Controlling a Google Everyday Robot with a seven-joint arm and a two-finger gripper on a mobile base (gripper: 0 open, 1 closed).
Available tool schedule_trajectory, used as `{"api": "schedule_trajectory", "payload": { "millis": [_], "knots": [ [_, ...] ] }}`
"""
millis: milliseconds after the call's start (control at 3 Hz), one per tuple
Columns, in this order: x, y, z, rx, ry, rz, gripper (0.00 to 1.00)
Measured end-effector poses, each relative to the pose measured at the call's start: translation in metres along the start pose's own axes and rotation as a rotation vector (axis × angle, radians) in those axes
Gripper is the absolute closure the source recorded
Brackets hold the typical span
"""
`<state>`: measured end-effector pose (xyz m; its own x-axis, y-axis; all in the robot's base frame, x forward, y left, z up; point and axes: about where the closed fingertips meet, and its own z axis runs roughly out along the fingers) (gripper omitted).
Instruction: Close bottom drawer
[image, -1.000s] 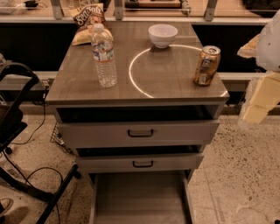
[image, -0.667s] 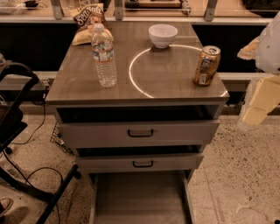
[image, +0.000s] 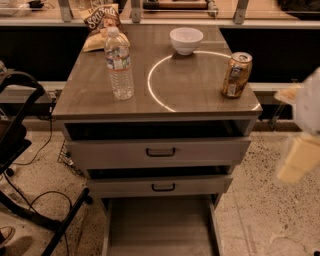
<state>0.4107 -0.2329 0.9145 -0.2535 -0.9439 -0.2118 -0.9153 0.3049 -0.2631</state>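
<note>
The bottom drawer (image: 160, 227) is pulled far out of the grey cabinet. Its plain grey tray and thin sides run off the lower edge of the camera view, and its front and handle are out of view. Above it, the middle drawer (image: 162, 186) and the top drawer (image: 160, 151) each stand slightly out, both with black bar handles. My gripper (image: 299, 150) is a blurred white and cream shape at the right edge. It is beside the cabinet a little above cabinet-top height, well apart from the bottom drawer.
On the cabinet top (image: 200, 92) stand a water bottle (image: 119, 64), a white bowl (image: 186, 40), a drink can (image: 237, 75) and a chip bag (image: 100, 25). A black frame with cables (image: 25, 165) is on the floor to the left. Speckled floor (image: 265, 215) lies to the right.
My gripper has dropped lower along the right edge. The drawers and the things on top have not moved.
</note>
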Motion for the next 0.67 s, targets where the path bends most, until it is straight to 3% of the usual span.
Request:
{"api": "schedule_trajectory", "payload": {
  "millis": [333, 667],
  "knots": [
    [0.053, 0.061, 0.028, 0.076, -0.024, -0.033, 0.00],
    [0.090, 0.101, 0.076, 0.092, -0.011, -0.056, 0.00]
  ]
}}
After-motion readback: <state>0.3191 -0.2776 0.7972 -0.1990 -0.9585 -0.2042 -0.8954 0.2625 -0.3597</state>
